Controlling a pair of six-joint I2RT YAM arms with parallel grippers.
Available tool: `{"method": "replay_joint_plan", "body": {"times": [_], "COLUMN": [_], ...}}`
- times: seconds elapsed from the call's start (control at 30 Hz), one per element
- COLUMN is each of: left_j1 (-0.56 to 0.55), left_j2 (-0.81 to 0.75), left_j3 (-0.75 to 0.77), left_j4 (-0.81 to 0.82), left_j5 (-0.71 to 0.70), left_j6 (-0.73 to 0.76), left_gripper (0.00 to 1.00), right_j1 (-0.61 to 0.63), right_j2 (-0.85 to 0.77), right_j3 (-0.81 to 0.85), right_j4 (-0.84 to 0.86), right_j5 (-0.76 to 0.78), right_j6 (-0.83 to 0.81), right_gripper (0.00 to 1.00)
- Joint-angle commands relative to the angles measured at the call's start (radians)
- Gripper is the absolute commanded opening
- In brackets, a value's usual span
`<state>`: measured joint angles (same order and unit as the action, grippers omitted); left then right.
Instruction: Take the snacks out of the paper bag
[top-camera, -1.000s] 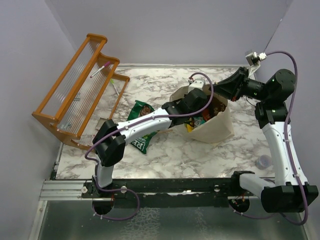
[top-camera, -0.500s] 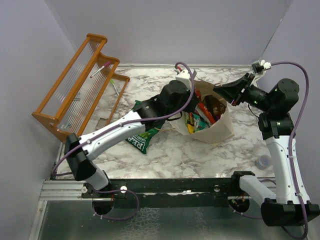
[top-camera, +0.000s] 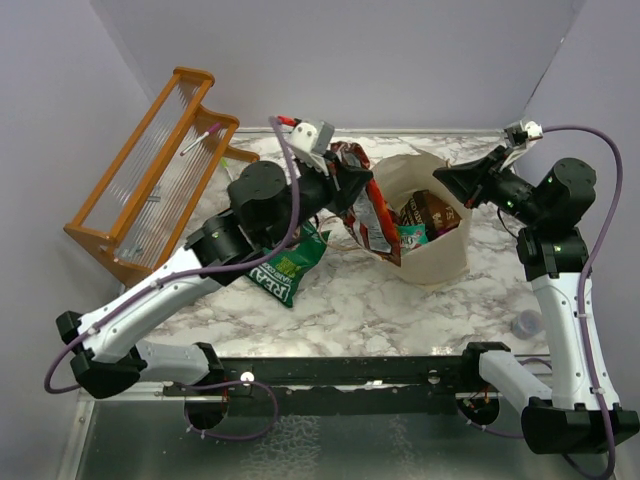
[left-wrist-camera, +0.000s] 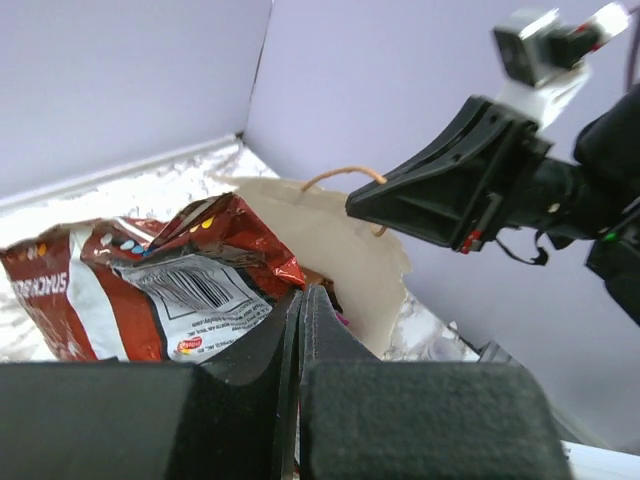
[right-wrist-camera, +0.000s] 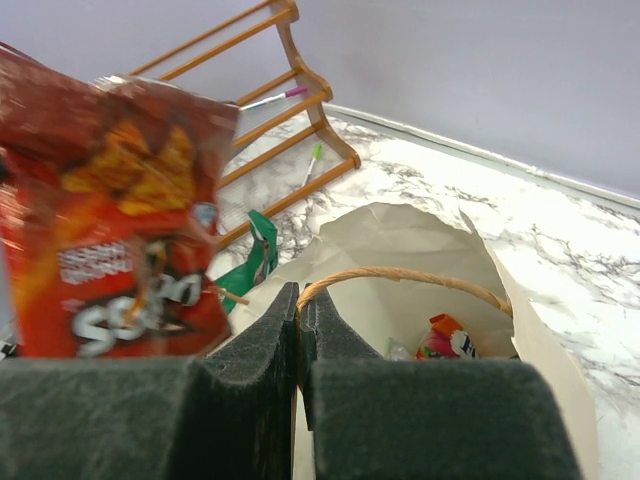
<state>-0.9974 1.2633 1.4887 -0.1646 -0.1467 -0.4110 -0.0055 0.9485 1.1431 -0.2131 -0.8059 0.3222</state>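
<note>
Between lilac walls (top-camera: 400, 60), marble table (top-camera: 340, 300) bears paper bag (top-camera: 440, 255), perhaps cup (top-camera: 527, 324).

Table (top-camera: 350, 300): white marble top w/ grey veins, fills mid of top view. Back wall (top-camera: 400, 60), L wall (top-camera: 45, 120) & R wall (top-camera: 605, 80) all plain lavender, closing table in on 3 sides. Orange wooden rack (top-camera: 150, 175) sits tilted at table's L side, by L wall. Silver metal rail (top-camera: 130, 378) along near edge; below it dull grey-green textured floor (top-camera: 330, 445). Light even, shadows soft.
</note>
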Motion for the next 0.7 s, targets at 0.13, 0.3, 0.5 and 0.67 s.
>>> {"method": "replay_joint_plan", "body": {"times": [0.13, 0.3, 0.5, 0.67], "left_j1": [-0.005, -0.006, -0.006, -0.005], "left_j2": [-0.186, -0.299, -0.396, -0.431], "left_j3": [0.098, 0.103, 0.083, 0.012], "left_j4": [-0.012, -0.113, -0.280, -0.407], "left_j5": [-0.081, -0.254, -0.408, -0.526], "left_j6": [0.221, 0.296, 0.308, 0.264], "left_gripper": [0.00, 0.00, 0.00, 0.00], "right_j1": [0.006, 0.006, 0.005, 0.006], "right_j2": [-0.015, -0.015, -0.010, -0.010], "right_j3": [-0.019, -0.026, -0.029, -0.027], "right_j4": [-0.020, -0.015, -0.007, -0.008], "right_j5": [0.079, 0.086, 0.088, 0.094], "right_j6": [-0.039, -0.043, -0.042, -0.046], "right_gripper": [0.02, 0.02, 0.02, 0.02]}}
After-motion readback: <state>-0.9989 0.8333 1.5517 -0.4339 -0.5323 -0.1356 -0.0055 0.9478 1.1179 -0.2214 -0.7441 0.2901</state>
